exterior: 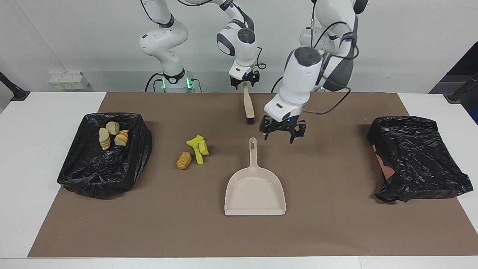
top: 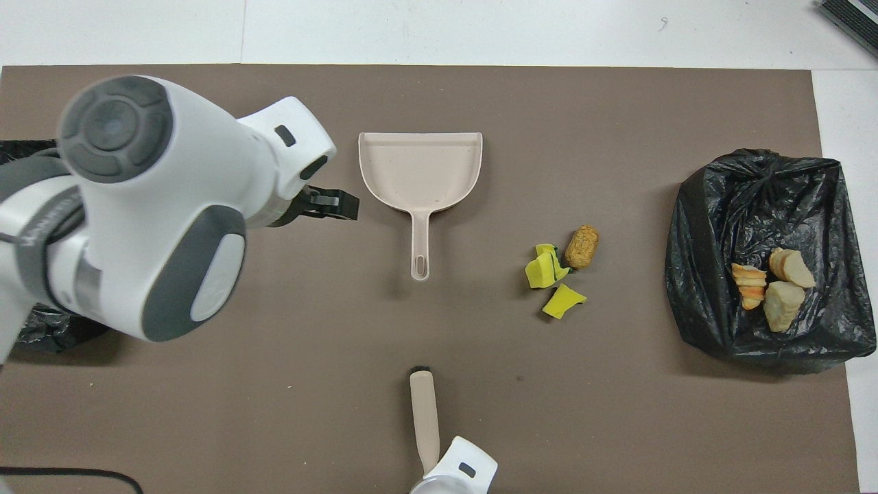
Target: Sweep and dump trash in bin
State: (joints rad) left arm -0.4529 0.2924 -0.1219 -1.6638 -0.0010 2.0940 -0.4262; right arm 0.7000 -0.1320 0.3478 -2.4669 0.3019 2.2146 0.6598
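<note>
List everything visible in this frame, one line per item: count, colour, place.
yellow foam pieces: several, bright yellow, on the mat beside the nugget
nugget: one, orange-brown, on the mat
chunks: three, cream and orange-striped, in the bag-lined bin at the right arm's end
second bin: one, black-lined, at the left arm's end
dustpan: one, beige, mid-mat
brush: one, beige, black bristles, on the mat
mat: one, brown
right gripper: open, over the brush handle
left gripper: open, over the mat beside the dustpan handle
</note>
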